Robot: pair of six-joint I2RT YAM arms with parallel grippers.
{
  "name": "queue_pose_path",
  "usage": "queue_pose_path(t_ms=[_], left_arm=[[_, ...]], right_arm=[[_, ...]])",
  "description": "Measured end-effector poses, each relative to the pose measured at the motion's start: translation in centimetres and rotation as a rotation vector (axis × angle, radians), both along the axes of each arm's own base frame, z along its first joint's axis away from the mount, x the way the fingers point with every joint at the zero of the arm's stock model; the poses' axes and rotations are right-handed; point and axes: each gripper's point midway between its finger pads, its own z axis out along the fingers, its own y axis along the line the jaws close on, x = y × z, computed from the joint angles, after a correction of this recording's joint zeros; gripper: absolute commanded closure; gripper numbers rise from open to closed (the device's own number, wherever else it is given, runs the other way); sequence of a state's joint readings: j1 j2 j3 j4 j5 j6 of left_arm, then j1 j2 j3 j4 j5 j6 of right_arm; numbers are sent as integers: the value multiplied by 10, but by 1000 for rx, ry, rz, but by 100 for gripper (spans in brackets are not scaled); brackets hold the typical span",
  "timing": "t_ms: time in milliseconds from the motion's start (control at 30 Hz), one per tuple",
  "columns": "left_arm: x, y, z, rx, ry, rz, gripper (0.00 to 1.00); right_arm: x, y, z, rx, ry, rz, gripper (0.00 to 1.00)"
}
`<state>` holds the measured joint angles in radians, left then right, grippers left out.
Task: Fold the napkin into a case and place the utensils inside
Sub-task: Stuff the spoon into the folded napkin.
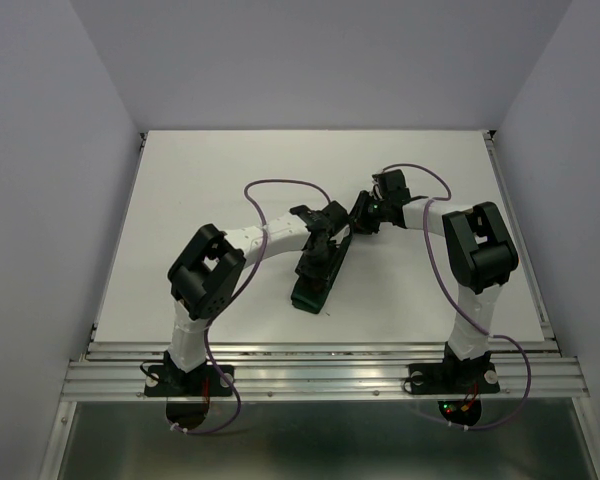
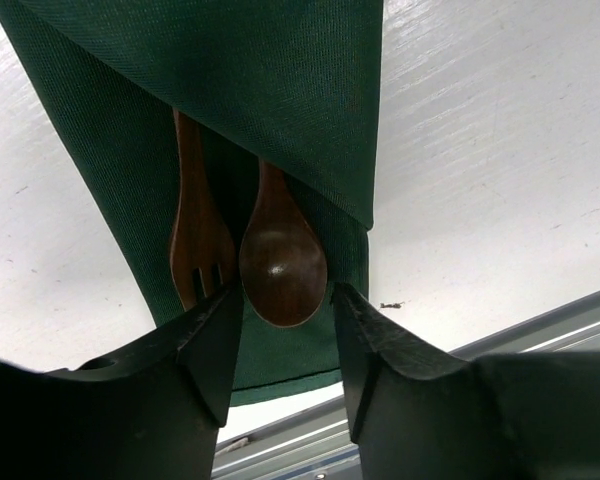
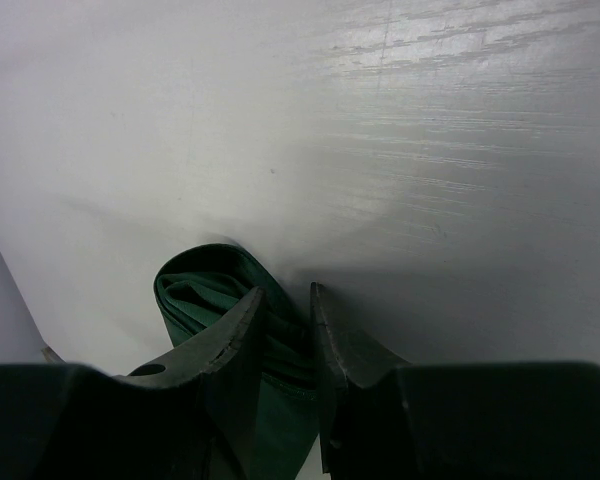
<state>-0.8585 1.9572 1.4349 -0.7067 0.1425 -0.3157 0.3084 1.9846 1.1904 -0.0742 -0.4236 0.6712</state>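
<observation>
two claws are seen. the left claw (image 2: 285,292) is held half open, the spoon (image 2: 282,262) set between its tips and the fork (image 2: 192,235) just beside them, both tucked in the napkin (image 2: 280,90); a squeeze cannot be told. a napkin fold is pinched in the nearly closed right claw (image 3: 285,300).

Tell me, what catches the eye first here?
A folded dark green napkin lies in the middle of the table, with a wooden spoon and fork poking out of its fold. The left fingers stand open either side of the spoon's bowl; the right fingers pinch the napkin's far end.
</observation>
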Motion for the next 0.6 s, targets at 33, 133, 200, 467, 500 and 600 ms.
queue_pose_path(t_ms=[33, 133, 200, 467, 500, 600], left_arm=[[0, 0, 0, 1, 0, -1, 49], [-2, -1, -2, 5, 4, -4, 49], [-3, -1, -3, 7, 5, -7, 48], [-4, -2, -3, 8, 5, -13, 51], [-4, -2, -3, 8, 5, -13, 51], [-4, -2, -4, 11, 3, -12, 53]], right_arm=[[0, 0, 0, 0, 0, 0, 69], [0, 0, 0, 0, 0, 0, 69], [0, 0, 0, 0, 0, 0, 69], [0, 0, 0, 0, 0, 0, 69], [0, 0, 0, 0, 0, 0, 69], [0, 0, 0, 0, 0, 0, 69]])
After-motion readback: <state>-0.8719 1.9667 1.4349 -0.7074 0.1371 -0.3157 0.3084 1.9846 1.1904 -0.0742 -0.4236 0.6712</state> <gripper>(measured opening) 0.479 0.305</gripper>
